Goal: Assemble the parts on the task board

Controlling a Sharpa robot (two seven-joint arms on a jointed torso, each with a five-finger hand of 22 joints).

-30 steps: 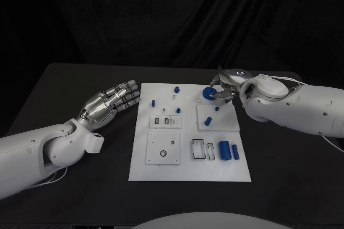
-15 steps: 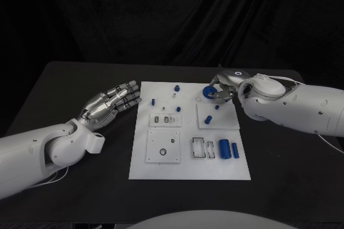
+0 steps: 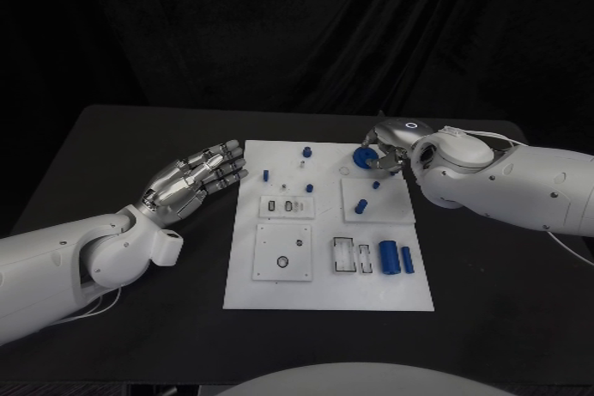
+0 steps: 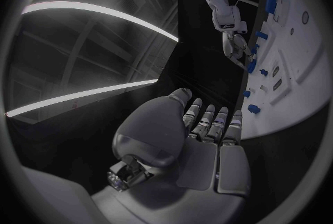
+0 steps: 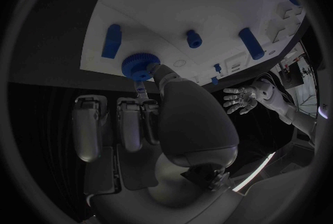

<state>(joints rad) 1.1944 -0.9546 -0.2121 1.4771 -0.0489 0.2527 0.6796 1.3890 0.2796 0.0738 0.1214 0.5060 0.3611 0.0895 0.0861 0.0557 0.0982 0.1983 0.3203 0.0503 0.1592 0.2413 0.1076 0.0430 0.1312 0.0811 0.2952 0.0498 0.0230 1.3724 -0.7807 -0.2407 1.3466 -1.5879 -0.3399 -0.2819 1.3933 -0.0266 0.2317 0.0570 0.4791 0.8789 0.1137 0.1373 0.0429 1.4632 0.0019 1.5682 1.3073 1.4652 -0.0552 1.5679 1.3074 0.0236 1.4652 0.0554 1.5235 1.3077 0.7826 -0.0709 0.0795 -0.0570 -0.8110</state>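
1. Black cloth hangs behind a black table, with the white task board lying in its middle.
2. At about one o'clock on the board, the right hand pinches a blue gear between thumb and a fingertip; the right wrist view shows the fingertips on the gear's toothed rim, the gear touching or just above the board, which of the two I cannot tell.
3. The gear looks like a small rigid plastic disc, light and stiff. Its ridged rim should give good purchase, so the edge is the place to hold it, leaving its underside free to seat.
4. Just beside it, toward five o'clock, a short blue peg and a blue cylinder sit on a raised square plate. These would likely roll if knocked.
5. Further out, at four o'clock, two larger blue cylinders lie by rectangular slots.
6. At nine o'clock, off the board's edge, the left hand hovers with fingers spread, holding nothing.
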